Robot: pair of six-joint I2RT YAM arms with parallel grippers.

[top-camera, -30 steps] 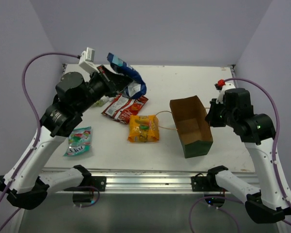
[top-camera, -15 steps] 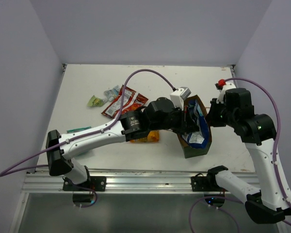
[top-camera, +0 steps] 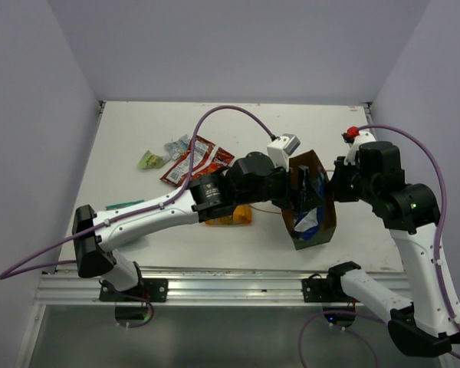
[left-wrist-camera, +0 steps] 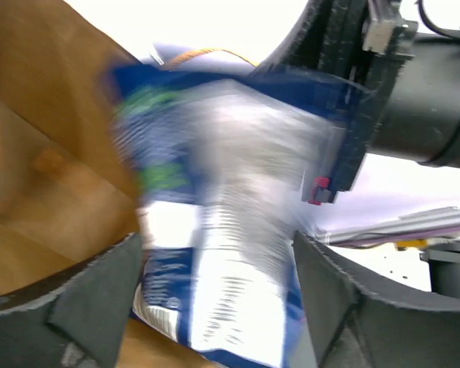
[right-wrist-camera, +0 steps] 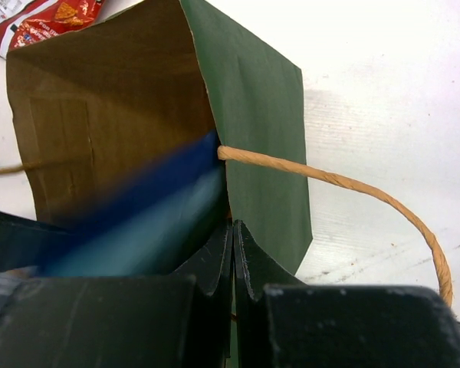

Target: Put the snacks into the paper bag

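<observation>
Open left end effector over blurred, unreadable blue-and-white packet in paper bag; right end effector tight on its wall.

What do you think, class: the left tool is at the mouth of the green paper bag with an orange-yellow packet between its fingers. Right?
The packet between the fingers of the left tool is dark blue-and-white, not orange-yellow; the left wrist view shows it. It is at the mouth of the green paper bag.
</observation>
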